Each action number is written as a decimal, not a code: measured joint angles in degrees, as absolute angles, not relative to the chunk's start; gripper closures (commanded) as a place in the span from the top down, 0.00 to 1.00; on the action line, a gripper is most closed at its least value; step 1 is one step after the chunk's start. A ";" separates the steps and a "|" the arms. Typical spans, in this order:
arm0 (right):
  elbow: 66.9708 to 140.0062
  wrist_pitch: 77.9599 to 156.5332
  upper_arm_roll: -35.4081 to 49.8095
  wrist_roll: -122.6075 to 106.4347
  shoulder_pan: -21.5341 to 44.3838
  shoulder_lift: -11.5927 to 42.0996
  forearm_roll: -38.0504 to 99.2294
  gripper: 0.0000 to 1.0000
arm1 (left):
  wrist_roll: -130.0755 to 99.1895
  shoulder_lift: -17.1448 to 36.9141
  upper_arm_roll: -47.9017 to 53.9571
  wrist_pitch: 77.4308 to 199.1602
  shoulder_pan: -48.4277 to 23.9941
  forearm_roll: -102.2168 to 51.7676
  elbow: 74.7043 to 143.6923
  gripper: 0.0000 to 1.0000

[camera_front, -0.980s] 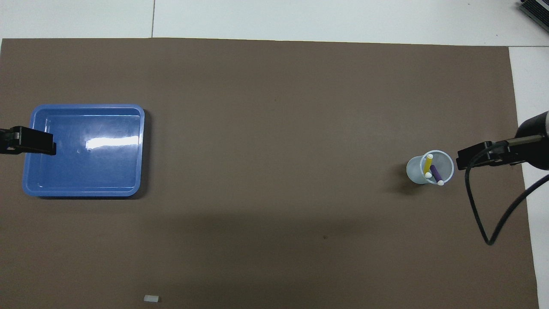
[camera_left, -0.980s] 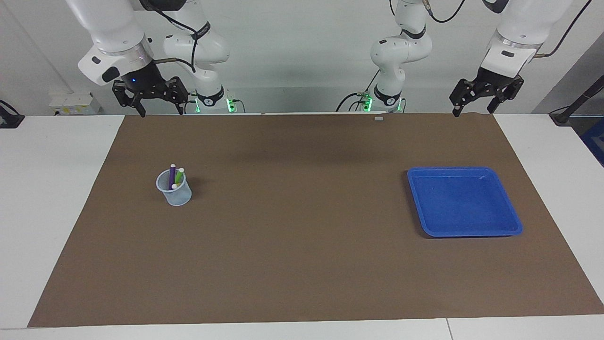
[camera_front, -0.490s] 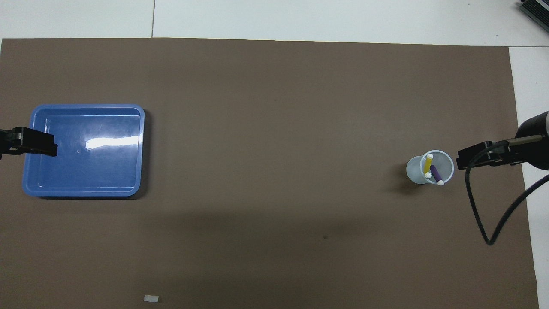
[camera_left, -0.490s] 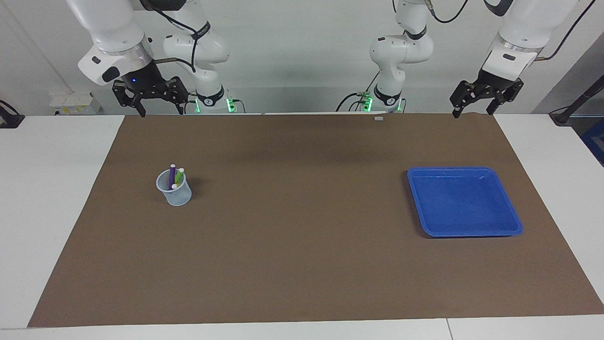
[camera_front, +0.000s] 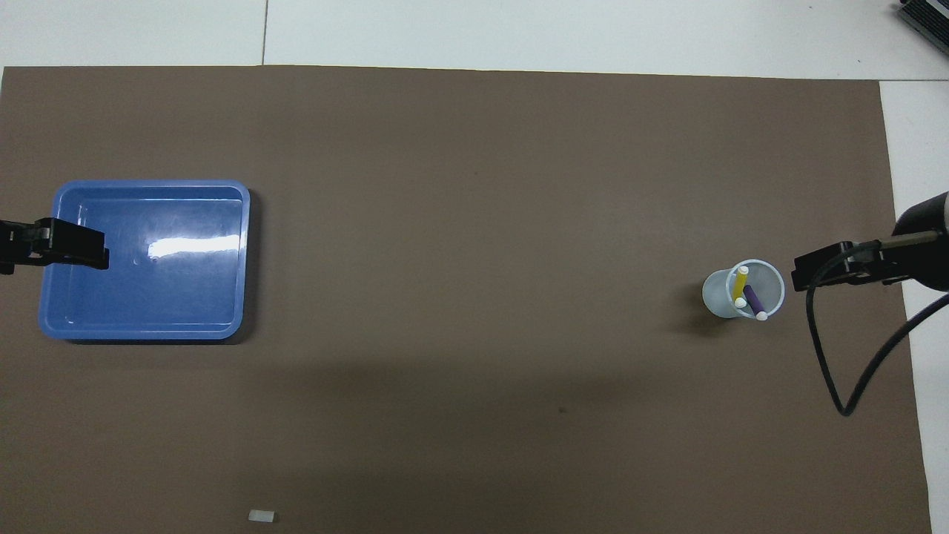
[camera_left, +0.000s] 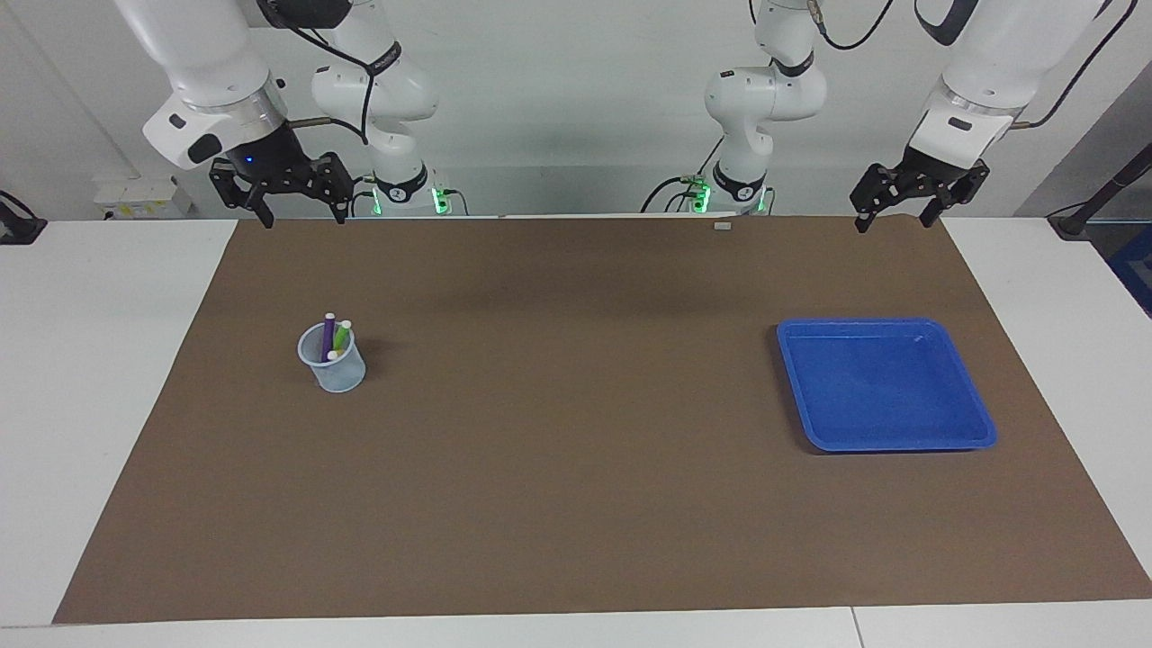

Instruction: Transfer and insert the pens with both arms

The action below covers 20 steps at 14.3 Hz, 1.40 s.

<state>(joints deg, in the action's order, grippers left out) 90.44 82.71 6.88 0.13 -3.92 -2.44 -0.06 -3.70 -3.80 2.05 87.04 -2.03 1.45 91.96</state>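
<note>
Three pens stand in a clear plastic cup (camera_left: 337, 371) on the brown mat, toward the right arm's end. The purple pen (camera_left: 328, 331) and the light green pen (camera_left: 341, 337) stick out of it. The yellow pen (camera_front: 741, 285) and the purple pen (camera_front: 754, 300) show in the overhead view. My right gripper (camera_left: 304, 216) hangs open and empty, high above the mat near the cup (camera_front: 741, 297), not touching it. My left gripper (camera_left: 894, 220) hangs open and empty, high above the left arm's end of the mat.
An empty blue tray (camera_left: 900, 444) lies on the mat toward the left arm's end; in the overhead view the left gripper (camera_front: 89, 252) covers its rim (camera_front: 148, 334). A small white piece (camera_left: 722, 226) lies at the mat's edge near the robots. A black cable (camera_front: 830, 371) hangs from the right arm.
Both grippers have sunk slightly. The left gripper has not shifted toward the middle of the table. The pens, cup and tray have not moved.
</note>
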 measured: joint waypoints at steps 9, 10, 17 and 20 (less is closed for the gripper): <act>90.59 82.83 6.89 0.13 -3.97 -2.44 -0.06 1.00 | -3.70 -3.80 2.05 87.04 -2.03 1.09 91.96 1.00; 90.59 82.83 6.89 0.13 -3.97 -2.44 -0.06 1.00 | -3.70 -3.80 2.04 87.04 -2.03 0.68 91.96 1.00; 90.43 82.82 6.89 0.13 -3.97 -2.61 -0.06 1.00 | -3.70 -3.80 1.89 87.04 -2.03 0.35 91.96 1.00; 90.43 82.82 6.89 0.13 -3.97 -2.61 -0.06 1.00 | -3.70 -3.80 1.88 87.04 -2.03 0.34 91.96 1.00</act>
<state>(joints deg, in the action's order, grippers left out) 90.43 82.82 6.89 0.13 -3.97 -2.61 -0.06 -3.70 -3.80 1.88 87.04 -2.03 0.34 91.96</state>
